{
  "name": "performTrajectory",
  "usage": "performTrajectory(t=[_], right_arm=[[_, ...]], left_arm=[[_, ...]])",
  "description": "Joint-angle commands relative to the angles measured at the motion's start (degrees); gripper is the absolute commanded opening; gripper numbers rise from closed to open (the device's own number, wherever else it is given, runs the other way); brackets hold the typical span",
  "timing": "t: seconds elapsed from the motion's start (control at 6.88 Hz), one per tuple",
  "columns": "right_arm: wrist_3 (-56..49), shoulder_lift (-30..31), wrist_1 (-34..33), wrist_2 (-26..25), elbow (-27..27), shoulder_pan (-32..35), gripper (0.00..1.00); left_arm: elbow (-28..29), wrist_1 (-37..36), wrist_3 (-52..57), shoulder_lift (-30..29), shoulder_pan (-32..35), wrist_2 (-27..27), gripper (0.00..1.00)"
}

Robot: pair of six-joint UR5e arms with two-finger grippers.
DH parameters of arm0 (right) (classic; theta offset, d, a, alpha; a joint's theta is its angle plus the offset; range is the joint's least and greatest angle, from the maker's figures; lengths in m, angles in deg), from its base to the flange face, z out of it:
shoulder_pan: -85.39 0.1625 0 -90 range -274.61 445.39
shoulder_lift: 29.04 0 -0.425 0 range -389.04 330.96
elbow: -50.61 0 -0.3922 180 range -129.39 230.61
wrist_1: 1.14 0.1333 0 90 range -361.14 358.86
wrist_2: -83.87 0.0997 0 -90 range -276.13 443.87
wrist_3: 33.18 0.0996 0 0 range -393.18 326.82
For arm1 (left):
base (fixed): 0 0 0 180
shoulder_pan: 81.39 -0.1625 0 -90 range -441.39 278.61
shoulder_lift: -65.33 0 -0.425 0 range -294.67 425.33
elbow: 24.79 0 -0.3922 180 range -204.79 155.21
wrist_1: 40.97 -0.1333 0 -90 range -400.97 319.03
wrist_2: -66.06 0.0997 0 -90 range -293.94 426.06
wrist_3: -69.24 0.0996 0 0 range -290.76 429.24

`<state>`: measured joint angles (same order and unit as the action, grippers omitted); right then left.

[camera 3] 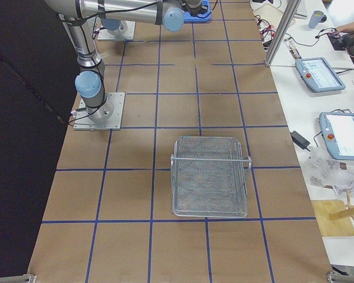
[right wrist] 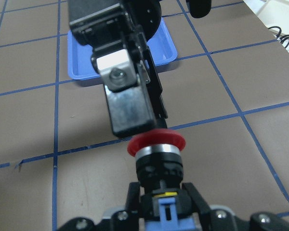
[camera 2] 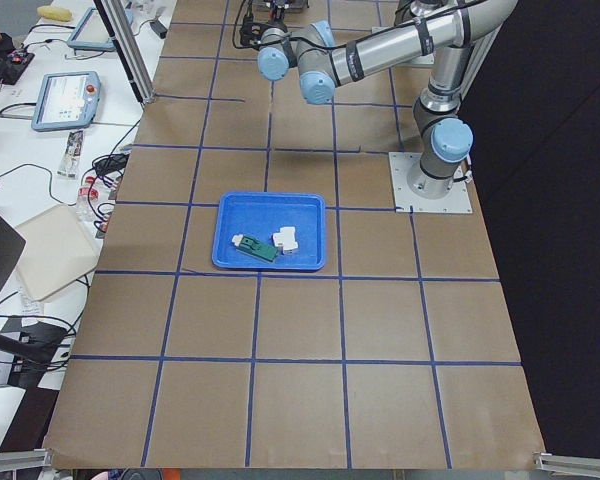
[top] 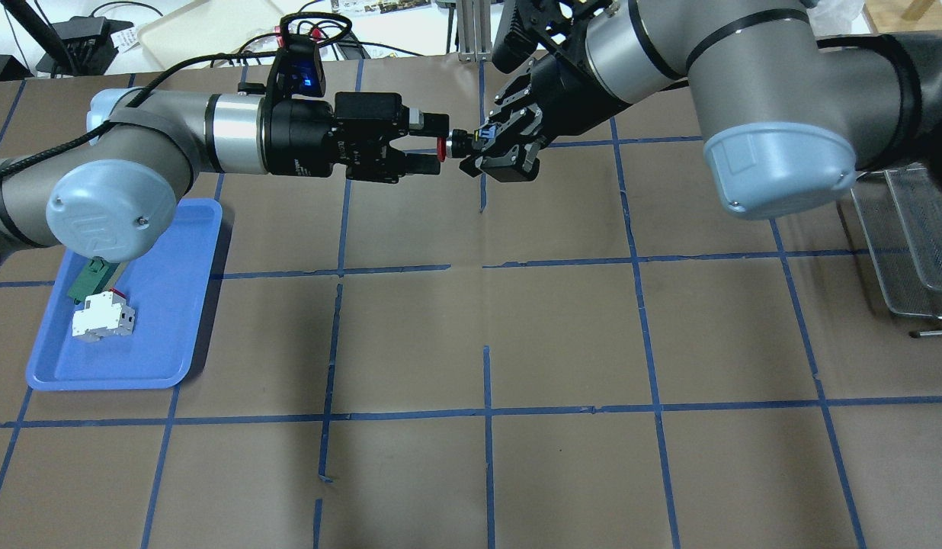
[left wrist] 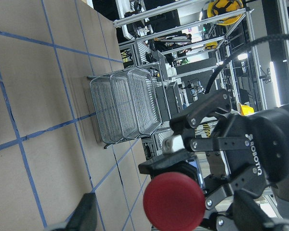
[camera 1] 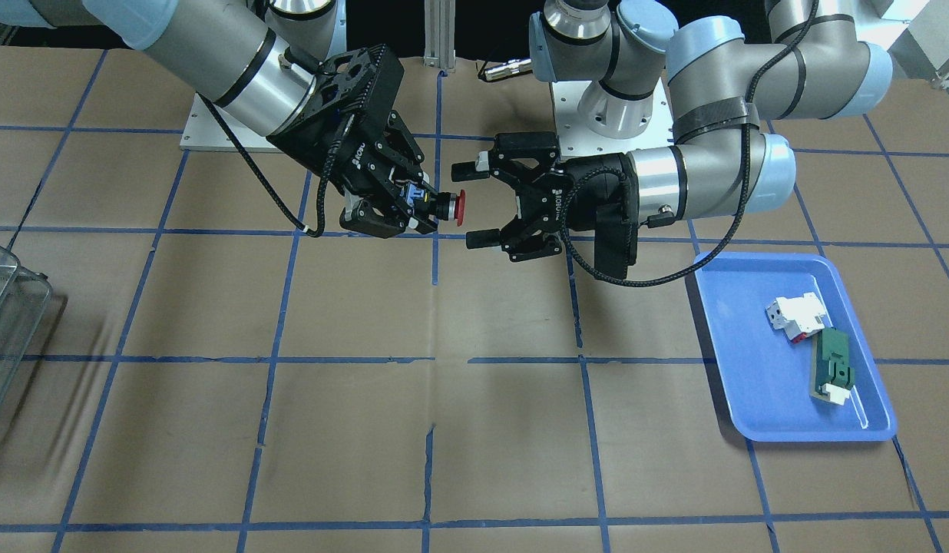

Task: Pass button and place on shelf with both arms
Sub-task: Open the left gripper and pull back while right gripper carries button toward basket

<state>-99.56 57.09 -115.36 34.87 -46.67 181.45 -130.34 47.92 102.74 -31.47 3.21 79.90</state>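
Note:
My right gripper (camera 1: 422, 206) is shut on the button's black barrel (camera 1: 441, 206) and holds it level above the table. Its red cap (camera 1: 460, 207) points at my left gripper (camera 1: 468, 203). The left gripper is open, with one fingertip on each side of the cap and apart from it. The same shows in the overhead view: button (top: 450, 145), left gripper (top: 436, 142), right gripper (top: 482, 149). The right wrist view shows the button (right wrist: 156, 144) under a left finger (right wrist: 127, 103). The see-through shelf (camera 3: 209, 177) stands on the table, far out on my right (top: 905, 244).
A blue tray (camera 1: 789, 430) on my left side holds a white-and-red block (camera 1: 795, 315) and a green-and-white block (camera 1: 831, 369). The brown table carries a blue tape grid. The arms' base plates (camera 1: 643, 130) are at the table's robot side.

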Motion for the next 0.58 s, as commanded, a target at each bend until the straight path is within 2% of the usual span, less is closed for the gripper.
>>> performTrajectory(t=[0.0,0.29,0.44], right_arm=[[-2.7,-0.2,1.1,-5.5,-0.4,-5.1,0.01],[-13.3,-0.4,6.2,-8.7,-0.4,-20.0,0.03],[-23.2,-0.5,9.5,-15.0,0.0,-27.0,0.03]], left_arm=[[4.8,-0.2,-18.1,1.9,0.8,15.5,1.00],[12.2,0.9,-24.9,2.7,3.2,27.9,1.00],[15.3,0.6,-31.6,3.1,5.7,35.6,1.00]])
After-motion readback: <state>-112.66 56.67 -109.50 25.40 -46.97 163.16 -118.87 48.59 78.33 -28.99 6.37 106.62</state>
